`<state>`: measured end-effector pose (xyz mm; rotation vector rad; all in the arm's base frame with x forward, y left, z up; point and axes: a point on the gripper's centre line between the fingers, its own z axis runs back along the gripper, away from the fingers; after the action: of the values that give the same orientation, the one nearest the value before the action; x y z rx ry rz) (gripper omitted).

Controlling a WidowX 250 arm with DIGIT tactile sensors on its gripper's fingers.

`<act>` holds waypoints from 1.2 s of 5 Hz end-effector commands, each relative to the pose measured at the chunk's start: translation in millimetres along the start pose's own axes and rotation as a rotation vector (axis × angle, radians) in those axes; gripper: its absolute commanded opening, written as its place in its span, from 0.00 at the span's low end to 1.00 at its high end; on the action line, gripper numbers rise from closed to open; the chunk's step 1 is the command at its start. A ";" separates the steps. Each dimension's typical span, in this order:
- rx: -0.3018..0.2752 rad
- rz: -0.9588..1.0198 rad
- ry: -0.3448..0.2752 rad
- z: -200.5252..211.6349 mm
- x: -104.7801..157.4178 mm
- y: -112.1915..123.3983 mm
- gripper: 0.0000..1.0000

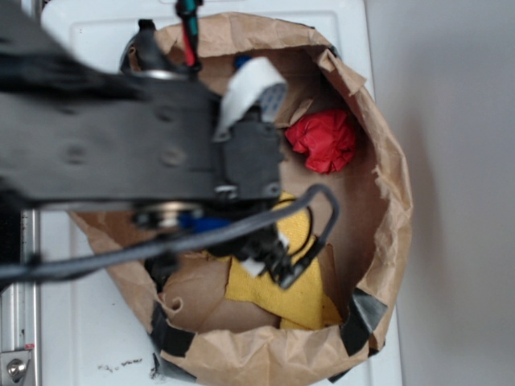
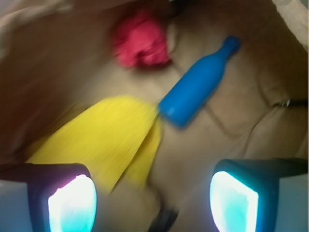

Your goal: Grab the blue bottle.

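Blue bottle point(image 2: 197, 86): smooth plastic cylinder, narrow neck, rounded cap, lying on crumpled brown paper point(image 2: 231, 130), base touching ribbed yellow cloth point(image 2: 104, 137); wrinkly red ball point(image 2: 141, 39) nearby; gripper point(image 2: 152, 198) released, empty.

In the exterior view the arm point(image 1: 129, 153) hides most of the blue bottle point(image 1: 201, 223); the wrist view is motion-blurred.
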<state>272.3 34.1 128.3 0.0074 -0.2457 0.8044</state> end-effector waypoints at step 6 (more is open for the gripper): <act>0.122 0.136 0.031 -21.8 31.3 28.0 1.00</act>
<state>279.8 61.0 92.2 0.1049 -0.1204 0.9408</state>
